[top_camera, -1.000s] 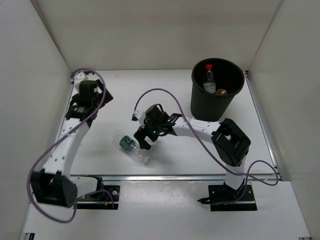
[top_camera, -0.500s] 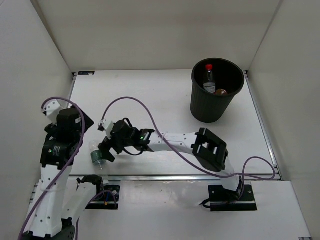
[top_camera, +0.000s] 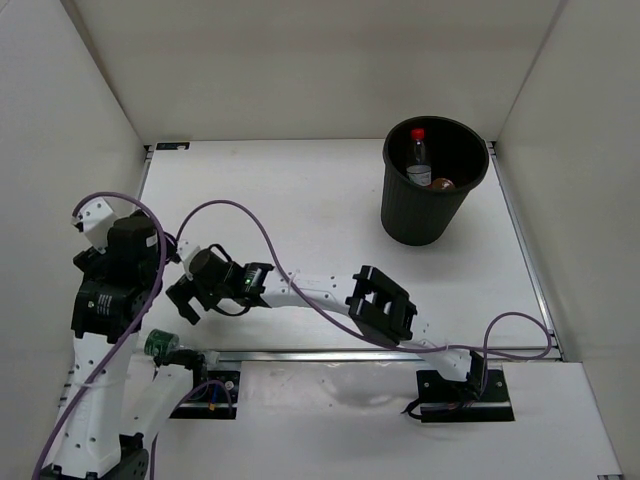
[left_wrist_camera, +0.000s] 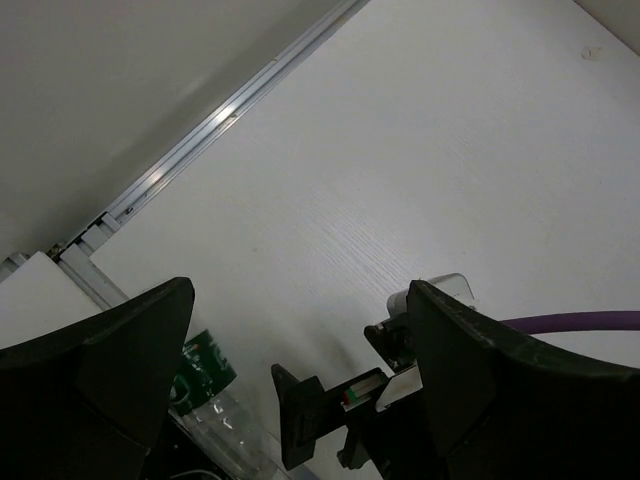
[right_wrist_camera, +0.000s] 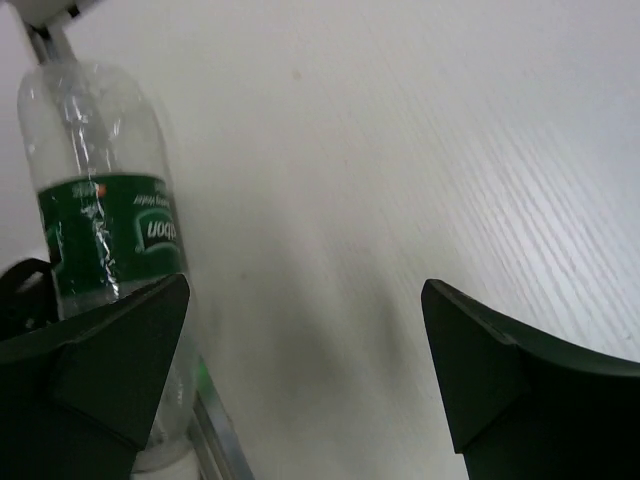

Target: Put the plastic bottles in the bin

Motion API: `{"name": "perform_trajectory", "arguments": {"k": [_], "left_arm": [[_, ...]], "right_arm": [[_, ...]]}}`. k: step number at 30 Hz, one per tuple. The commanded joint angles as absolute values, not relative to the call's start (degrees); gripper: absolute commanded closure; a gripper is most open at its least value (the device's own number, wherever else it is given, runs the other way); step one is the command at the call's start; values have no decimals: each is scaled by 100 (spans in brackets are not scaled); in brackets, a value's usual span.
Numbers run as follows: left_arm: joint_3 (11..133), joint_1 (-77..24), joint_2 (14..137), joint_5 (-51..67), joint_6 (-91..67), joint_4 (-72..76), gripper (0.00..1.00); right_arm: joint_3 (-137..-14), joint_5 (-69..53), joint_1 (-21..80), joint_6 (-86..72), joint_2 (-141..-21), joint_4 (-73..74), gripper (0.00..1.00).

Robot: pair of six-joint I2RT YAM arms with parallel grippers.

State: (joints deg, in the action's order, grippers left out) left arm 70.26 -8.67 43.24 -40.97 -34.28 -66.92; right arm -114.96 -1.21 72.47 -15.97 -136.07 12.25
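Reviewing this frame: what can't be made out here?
- Top view: green-label bottle partly hidden by the left arm.
- Top view: bin interior is dark; number of orange bottles beside the red-cap bottle unclear.
- Right wrist view: the green-label bottle's lower end is hidden behind a finger.

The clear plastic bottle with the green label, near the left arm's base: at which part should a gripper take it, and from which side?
Probably at the green-labelled middle of the clear plastic bottle, jaws across its round body, where the sides are straight. It seems to lie on its side by the metal rail, so come from above, on the table side.
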Motion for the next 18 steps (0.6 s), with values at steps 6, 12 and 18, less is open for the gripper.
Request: {"name": "perform_trajectory", "arguments": {"k": [6,12,18], "left_arm": [[7295,-1983,4157,-4279,-3611,-6759,1],[7497,-2122,4499,-4351,-3780,-7513,1],[6795,-552,4588,-2971,-3215,-7400,2]], "right_arm": [[-11918,-868,7260,-1205,-13544,1292,1],[-11918,-1335,7348,-616,-13395,1546,1],[-11559,-802,7164,-493,-13105,2056,1]]}}
